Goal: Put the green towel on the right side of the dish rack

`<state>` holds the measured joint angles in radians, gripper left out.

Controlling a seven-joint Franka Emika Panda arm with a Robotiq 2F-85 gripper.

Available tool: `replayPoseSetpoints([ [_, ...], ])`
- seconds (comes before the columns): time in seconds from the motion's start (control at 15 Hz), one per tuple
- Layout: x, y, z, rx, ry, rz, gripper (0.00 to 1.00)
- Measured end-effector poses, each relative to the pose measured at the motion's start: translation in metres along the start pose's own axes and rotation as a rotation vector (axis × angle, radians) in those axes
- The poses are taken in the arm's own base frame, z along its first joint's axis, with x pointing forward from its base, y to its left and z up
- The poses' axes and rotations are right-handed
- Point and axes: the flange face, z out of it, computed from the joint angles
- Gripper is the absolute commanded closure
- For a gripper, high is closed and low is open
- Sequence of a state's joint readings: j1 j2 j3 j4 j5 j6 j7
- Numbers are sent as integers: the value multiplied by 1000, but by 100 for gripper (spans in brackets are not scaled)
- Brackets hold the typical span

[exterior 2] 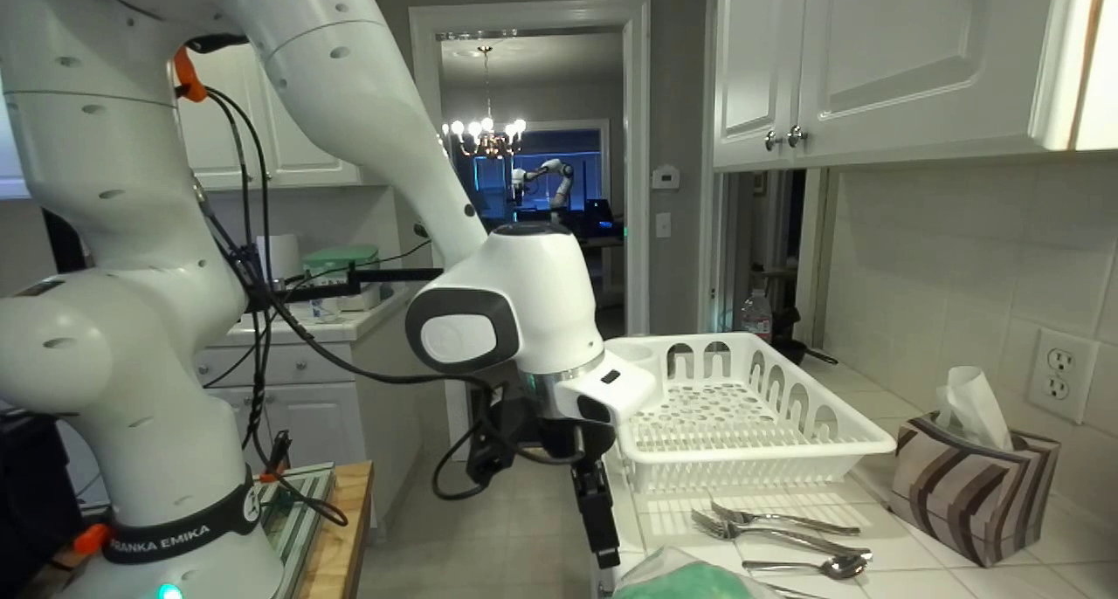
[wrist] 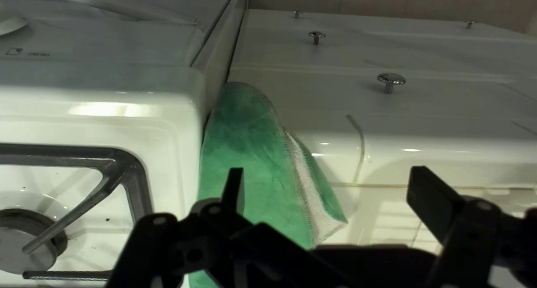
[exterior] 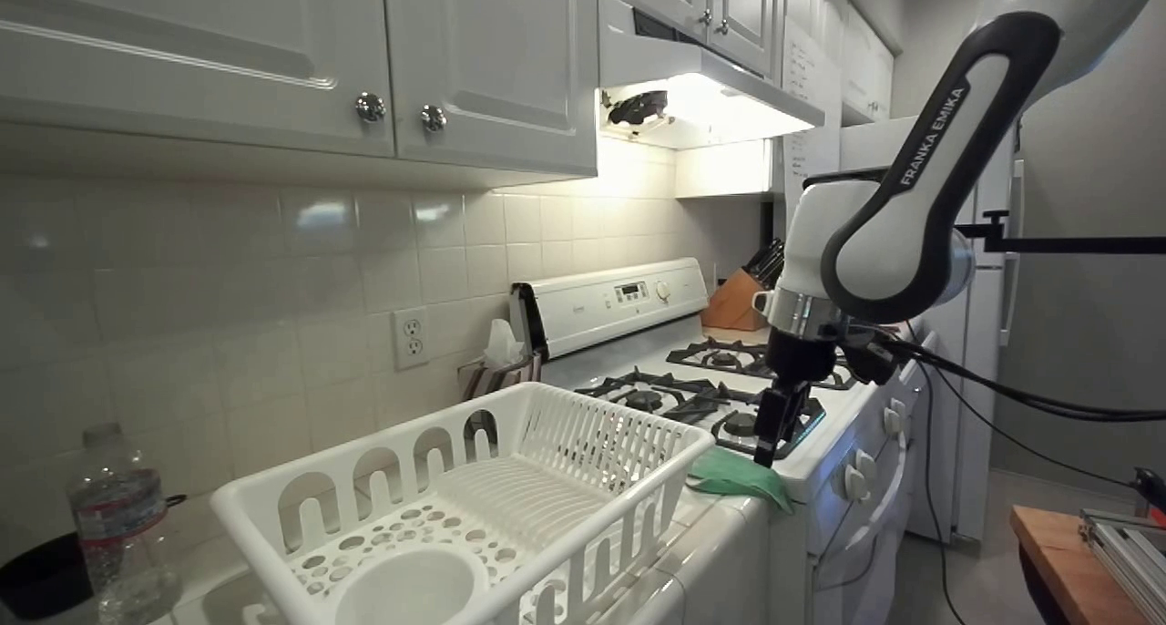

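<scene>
1. Right now the towel [exterior: 740,476] lies on the counter [wrist: 373,216] between the stove [wrist: 138,128] and the rack [exterior 2: 751,457], outside the rack, with one end drooping down the counter's front.
2. Nothing is held: the end effector [wrist: 328,183] has its fingers [wrist: 434,200] spread wide, one over the towel in the wrist view, the other past it, over the counter.
3. As for progress, the wording leaves two readings. If the spot beside the rack is the goal, the towel looks placed, and only backing away remains.
4. If it belongs inside the rack, pinching, lifting and laying it there all remain. I cannot tell which is meant.
</scene>
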<state>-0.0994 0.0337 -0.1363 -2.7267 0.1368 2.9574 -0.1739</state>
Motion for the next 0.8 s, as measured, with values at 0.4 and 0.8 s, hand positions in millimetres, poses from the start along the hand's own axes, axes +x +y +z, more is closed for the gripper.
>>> replayPoseSetpoints([
  [0.4, 29, -3, 13, 31, 22, 1, 0],
  [0.8, 39, 4, 41, 19, -14, -38, 0],
])
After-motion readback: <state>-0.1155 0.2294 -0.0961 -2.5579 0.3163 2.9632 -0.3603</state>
